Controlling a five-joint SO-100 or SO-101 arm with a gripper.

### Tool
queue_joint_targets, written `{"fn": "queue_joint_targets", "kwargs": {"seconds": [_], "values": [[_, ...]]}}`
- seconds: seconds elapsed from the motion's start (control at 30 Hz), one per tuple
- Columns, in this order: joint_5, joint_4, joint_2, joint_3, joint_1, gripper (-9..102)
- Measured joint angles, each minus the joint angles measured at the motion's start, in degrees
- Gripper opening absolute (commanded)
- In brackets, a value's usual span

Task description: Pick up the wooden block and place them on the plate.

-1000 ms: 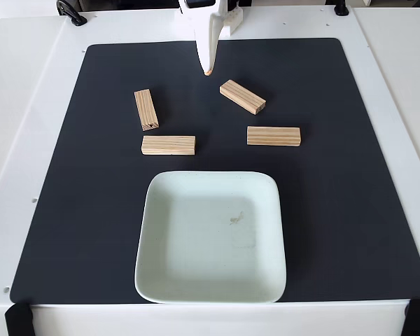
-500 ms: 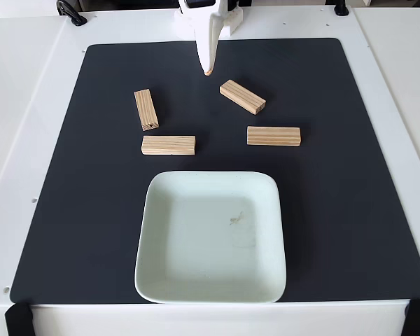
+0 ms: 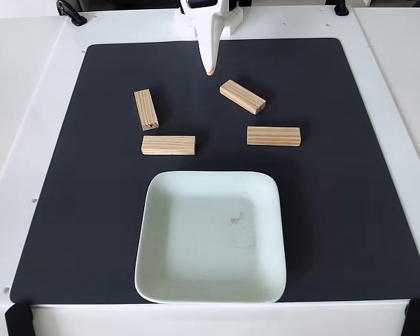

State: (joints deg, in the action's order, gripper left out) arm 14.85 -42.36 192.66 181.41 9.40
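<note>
The plate [image 3: 211,238] is sitting nearest the camera in the fixed view, on a black mat [image 3: 350,210] that is covering the white surface [image 3: 28,126]; nothing is lying in it but a small dark speck near its centre. Just beyond the plate's far left corner, one wooden block [image 3: 168,145] is lying level. Beyond the plate's far right corner, a second block [image 3: 274,136] is resting level too. Farther from the plate, a third block [image 3: 146,109] is lying nearly end-on at the left, and a fourth block [image 3: 242,96] is lying slanted at the right. Farthest from the plate, the gripper [image 3: 209,70] is hanging above the mat, apart from every block; its jaws are shut.
</note>
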Motion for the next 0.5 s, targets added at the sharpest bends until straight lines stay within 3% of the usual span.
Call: {"fn": "queue_joint_targets", "kwargs": {"seconds": [0.5], "values": [[0.35,0.00,0.00,0.00,1.41,0]]}}
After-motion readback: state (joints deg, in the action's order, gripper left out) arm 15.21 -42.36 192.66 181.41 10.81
